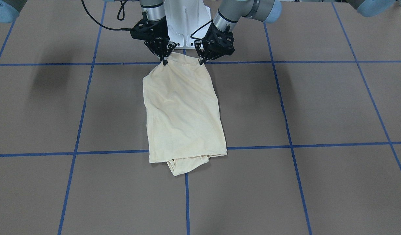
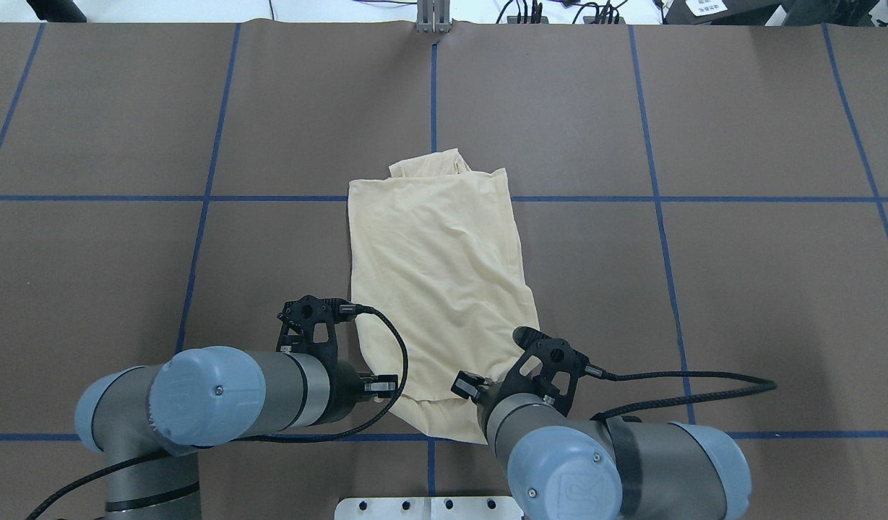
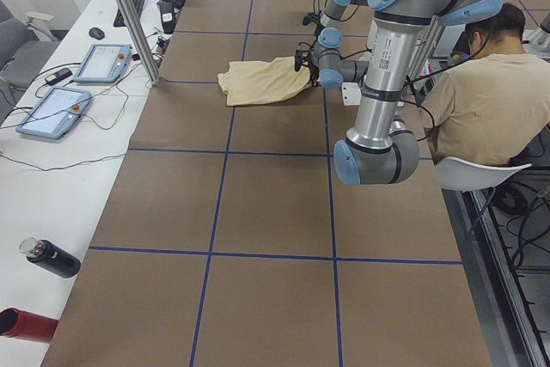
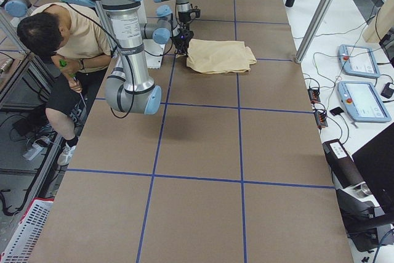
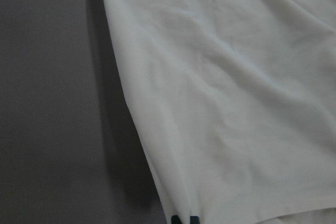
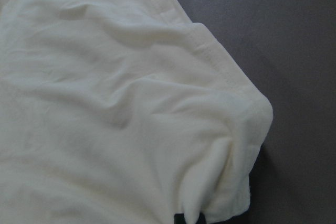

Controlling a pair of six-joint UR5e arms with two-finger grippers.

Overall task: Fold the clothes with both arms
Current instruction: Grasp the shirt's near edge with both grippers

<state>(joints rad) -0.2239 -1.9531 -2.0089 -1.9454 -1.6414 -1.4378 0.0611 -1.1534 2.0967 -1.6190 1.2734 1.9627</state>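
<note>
The clothes are one pale cream T-shirt (image 1: 184,111) lying flat mid-table as a long narrow rectangle, with folded fabric poking out at its far end (image 2: 429,165). No print shows. My left gripper (image 1: 201,61) pinches the shirt's near corner on the right of the front-facing view. My right gripper (image 1: 163,62) pinches the other near corner. Both are shut on the cloth at the edge closest to my base. In the left wrist view the fabric (image 5: 226,103) fills most of the frame above dark fingertips (image 5: 185,220). The right wrist view shows a bunched hemmed corner (image 6: 231,145).
Blue tape lines (image 2: 433,108) grid the brown table. My white pedestal (image 1: 187,23) stands just behind the grippers. A person (image 3: 485,100) sits beside the base. Teach pendants (image 3: 51,109), bottles (image 3: 47,257) and a metal post (image 3: 129,15) line the operators' side.
</note>
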